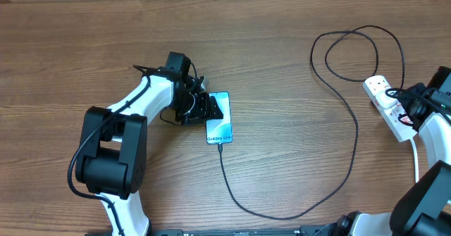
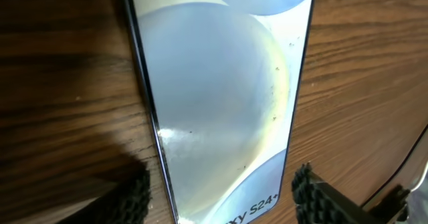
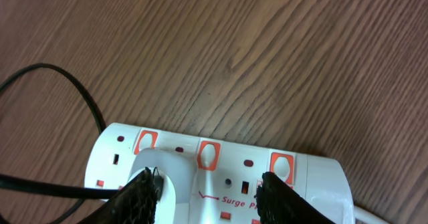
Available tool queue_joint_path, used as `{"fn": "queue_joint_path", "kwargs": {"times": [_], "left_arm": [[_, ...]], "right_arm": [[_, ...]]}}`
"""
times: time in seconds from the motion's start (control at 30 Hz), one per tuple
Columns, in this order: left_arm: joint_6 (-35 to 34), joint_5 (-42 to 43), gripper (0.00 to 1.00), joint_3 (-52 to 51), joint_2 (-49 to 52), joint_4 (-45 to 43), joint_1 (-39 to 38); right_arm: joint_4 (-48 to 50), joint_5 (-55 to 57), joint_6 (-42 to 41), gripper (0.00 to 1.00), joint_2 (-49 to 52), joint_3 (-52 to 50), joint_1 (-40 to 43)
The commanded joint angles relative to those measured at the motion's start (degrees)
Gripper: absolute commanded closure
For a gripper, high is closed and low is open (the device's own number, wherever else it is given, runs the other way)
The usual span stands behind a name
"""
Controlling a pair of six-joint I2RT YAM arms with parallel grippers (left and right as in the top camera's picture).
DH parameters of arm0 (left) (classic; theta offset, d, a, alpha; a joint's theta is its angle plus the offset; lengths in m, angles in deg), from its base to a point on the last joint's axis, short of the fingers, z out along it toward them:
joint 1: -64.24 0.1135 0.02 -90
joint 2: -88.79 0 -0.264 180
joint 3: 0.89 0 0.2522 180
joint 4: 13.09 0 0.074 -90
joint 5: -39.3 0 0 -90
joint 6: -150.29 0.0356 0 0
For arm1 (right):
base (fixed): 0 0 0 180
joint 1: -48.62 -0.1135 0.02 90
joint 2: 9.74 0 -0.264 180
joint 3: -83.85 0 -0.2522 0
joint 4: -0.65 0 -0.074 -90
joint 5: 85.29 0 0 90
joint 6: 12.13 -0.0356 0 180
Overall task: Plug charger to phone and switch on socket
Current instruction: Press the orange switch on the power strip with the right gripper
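Hovering right gripper [image 3: 210,194], fingers spread, over socket [image 3: 314,177] at far right; should be aiming one fingertip squarely at red switch [image 3: 145,142]. Left gripper [image 2: 221,200], also spread, straddling phone [image 1: 219,120]; charger [image 1: 352,123] looking seated, tough to tell tbh.

- Table [image 1: 282,67]: brown wood-grain top that carries every item below.
- Phone [image 1: 220,132]: lies flat left of centre, screen up and lit pale blue.
- Cable [image 1: 356,130]: thin and black. It sweeps from the phone's near end in a wide curve to the right and loops at the far side. The tip seems to meet the phone, but it is too small to confirm.
- Power strip [image 1: 380,94]: white, lies flat at the right edge, and the cable reaches it.
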Motion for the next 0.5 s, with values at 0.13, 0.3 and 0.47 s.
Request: {"fn": "queue_joint_path", "kwargs": {"times": [0.13, 0.3, 0.47], "left_arm": [[-2.19, -12.68, 0.25, -2.19, 3.21, 0.87, 0.02], [-2.47, -13.86, 0.00, -2.10, 3.19, 2.82, 0.81], [-4.17, -19.54, 0.00, 0.07, 2.78, 8.15, 2.34]], "right_arm": [[2.21, -1.05, 1.99, 0.57, 6.23, 1.18, 0.11], [4.04, -1.38, 3.45, 0.73, 8.57, 1.18, 0.11], [5.51, -1.38, 3.45, 0.85, 8.57, 1.18, 0.11]]}}
